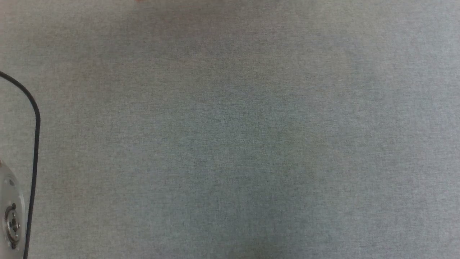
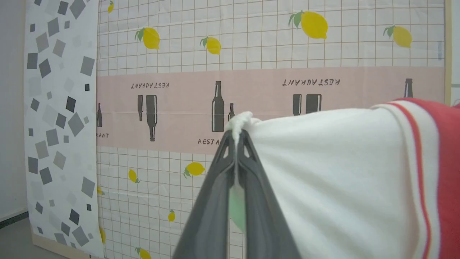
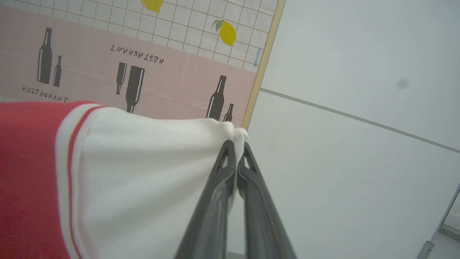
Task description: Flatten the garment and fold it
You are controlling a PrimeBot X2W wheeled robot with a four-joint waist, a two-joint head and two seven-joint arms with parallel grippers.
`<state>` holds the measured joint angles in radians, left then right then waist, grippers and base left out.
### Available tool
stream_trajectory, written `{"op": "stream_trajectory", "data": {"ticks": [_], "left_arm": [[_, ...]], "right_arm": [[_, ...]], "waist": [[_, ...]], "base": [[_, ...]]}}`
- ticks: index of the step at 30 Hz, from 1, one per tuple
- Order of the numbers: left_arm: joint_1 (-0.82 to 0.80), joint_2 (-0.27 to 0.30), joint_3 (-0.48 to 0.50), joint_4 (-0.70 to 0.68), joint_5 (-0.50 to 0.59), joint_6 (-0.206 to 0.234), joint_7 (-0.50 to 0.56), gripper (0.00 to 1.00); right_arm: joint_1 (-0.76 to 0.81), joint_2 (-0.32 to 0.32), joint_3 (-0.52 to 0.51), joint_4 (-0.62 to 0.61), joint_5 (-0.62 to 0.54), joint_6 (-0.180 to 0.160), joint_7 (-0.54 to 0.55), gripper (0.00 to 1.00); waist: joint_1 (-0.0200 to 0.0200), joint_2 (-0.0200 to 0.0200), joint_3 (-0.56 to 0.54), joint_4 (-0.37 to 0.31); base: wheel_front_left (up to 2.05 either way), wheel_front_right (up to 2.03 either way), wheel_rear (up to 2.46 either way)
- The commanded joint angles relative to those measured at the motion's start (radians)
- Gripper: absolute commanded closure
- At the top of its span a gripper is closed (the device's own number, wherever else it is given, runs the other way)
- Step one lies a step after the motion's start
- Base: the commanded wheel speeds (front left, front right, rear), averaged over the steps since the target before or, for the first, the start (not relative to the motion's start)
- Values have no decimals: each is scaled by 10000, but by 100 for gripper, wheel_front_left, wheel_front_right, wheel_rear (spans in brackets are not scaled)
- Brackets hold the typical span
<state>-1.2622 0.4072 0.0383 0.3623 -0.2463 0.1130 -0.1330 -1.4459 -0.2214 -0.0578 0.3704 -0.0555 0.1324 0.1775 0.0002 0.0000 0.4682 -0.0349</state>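
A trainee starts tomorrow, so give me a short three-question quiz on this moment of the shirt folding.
1. True or false: the left gripper is shut on a white sleeve of the garment.
2. Which fruit is printed on the backdrop? A apples, B lemons, C cherries.
3. Fill in: the right gripper pinches ___ fabric.
Key: 1 true; 2 B; 3 white.

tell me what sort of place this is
Likely an indoor robot test room: a plain grey fabric work surface, a lemon-and-bottle printed cloth backdrop, and a bare white wall.
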Motion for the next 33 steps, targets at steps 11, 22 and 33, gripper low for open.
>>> {"op": "stream_trajectory", "data": {"ticks": [11, 22, 33], "left_arm": [[2421, -356, -792, 1274, -411, -911, 156, 100], [7505, -1134, -850, 1116, -2017, -1633, 2014, 100], [12270, -1785, -286, -1352, -3449, -766, 3955, 100]], "right_arm": [[2373, 11, 626, 1424, 777, -17, -519, 100], [8042, -187, 464, 165, 3135, -17, 380, 100], [13765, 1249, -1586, -3367, 3240, -17, 2586, 100]], "waist": [[-2, 0, -549, 171], [-2, 0, -2121, 171], [-2, 0, -3118, 212]], "base": [[0, 0, 0], [0, 0, 0], [0, 0, 0]]}}
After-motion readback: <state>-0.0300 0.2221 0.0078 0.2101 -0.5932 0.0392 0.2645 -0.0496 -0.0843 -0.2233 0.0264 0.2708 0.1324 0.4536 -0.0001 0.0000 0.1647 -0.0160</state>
